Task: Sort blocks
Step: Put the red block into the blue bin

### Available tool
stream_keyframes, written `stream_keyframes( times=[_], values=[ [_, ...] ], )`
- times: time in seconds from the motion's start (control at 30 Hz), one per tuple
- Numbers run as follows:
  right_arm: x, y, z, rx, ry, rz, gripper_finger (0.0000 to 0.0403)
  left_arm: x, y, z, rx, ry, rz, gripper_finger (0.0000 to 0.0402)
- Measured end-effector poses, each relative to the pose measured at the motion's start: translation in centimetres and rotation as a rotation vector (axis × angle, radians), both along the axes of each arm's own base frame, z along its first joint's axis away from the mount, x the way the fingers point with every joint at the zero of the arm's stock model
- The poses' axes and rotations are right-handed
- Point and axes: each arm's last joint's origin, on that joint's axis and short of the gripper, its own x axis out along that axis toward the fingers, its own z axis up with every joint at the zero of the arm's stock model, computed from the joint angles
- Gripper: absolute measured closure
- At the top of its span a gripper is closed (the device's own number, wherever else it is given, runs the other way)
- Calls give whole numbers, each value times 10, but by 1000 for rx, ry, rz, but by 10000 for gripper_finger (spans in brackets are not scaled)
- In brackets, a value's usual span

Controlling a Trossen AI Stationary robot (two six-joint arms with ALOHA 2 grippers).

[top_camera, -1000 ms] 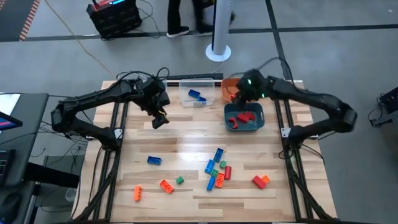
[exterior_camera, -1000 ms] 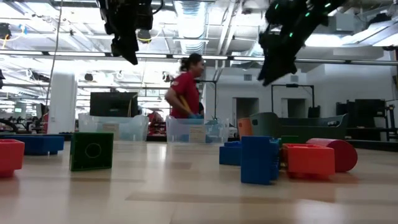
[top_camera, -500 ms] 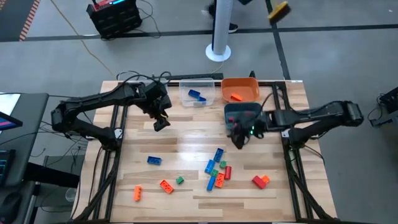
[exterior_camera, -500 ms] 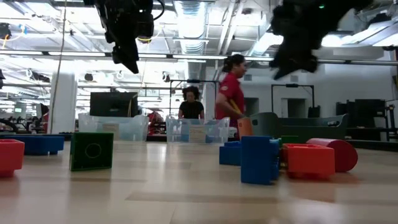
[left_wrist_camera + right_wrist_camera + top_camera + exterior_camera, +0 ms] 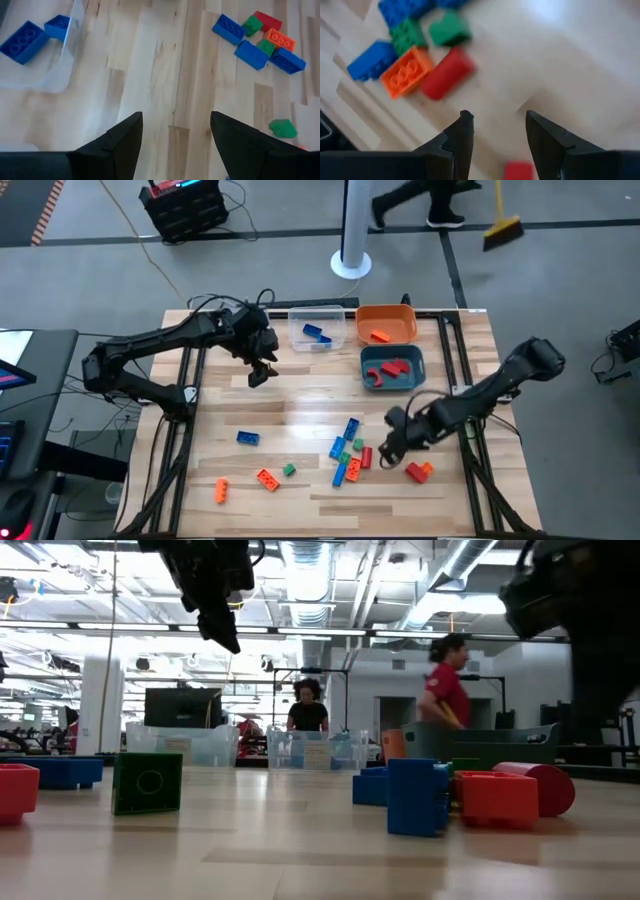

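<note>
Over the table's near side | right gripper (image 5: 390,450) jaws open, empty, beside mixed blocks (image 5: 348,455) for my next pick | left gripper (image 5: 258,376) open, waiting by clear bin (image 5: 318,330).

Overhead view slanting down, low view level across table (image 5: 300,405) (wrist views close above).
</note>
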Motion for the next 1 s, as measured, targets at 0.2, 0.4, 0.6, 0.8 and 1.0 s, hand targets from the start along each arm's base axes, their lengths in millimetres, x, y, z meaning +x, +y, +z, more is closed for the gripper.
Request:
stream_keyframes(
  times=[0.2, 0.4, 0.6, 0.8, 1.0],
  values=[
    [6, 28, -2, 52, 150, 31, 220, -2, 5, 0, 37, -7, -52, 174],
    [11, 37, 2, 13, 376, 167, 219, -3, 8, 0, 71, -11, -81, 174],
    [21, 42, 0, 4, 398, 163, 203, -3, 8, 0, 68, -7, -81, 174],
    [20, 45, -1, 11, 405, 153, 177, -4, 8, 0, 68, -6, -81, 174],
    [13, 50, -2, -8, 436, 161, 167, -4, 8, 0, 69, -6, -82, 174]
  ],
)
